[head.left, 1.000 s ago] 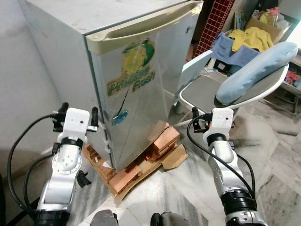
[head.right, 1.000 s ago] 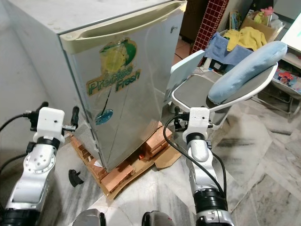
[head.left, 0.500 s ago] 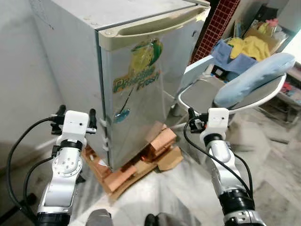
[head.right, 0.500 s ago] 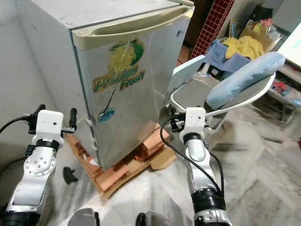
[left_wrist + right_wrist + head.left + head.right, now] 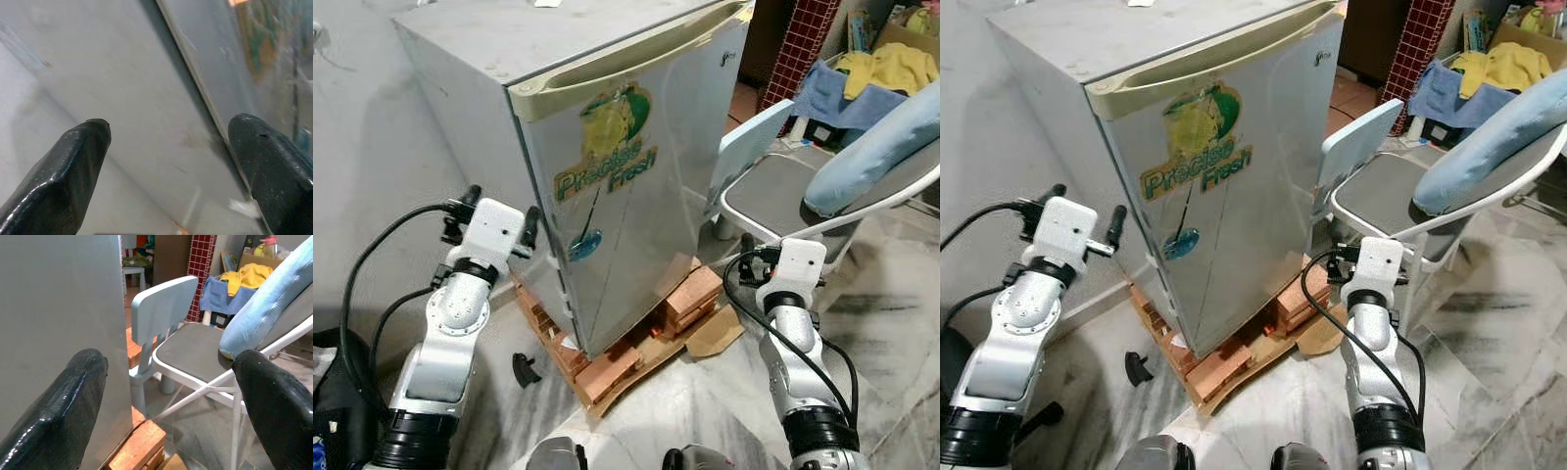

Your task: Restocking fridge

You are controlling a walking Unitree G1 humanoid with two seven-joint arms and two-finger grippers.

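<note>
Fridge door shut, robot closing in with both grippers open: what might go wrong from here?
The fridge stands on stacked bricks and cardboard, so a hard pull on the door could rock it. The left gripper sits at the hinge-side corner, not the handle, and may find no grip. The folding chair crowds the right gripper.

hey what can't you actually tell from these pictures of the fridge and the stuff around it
- Fridge contents: door shut, head views.
- What the fridge stands on: bricks and cardboard show, the rest is under it.
- Small black thing on the floor: too small to identify.
- Left wrist view: door sticker blurred.
</note>
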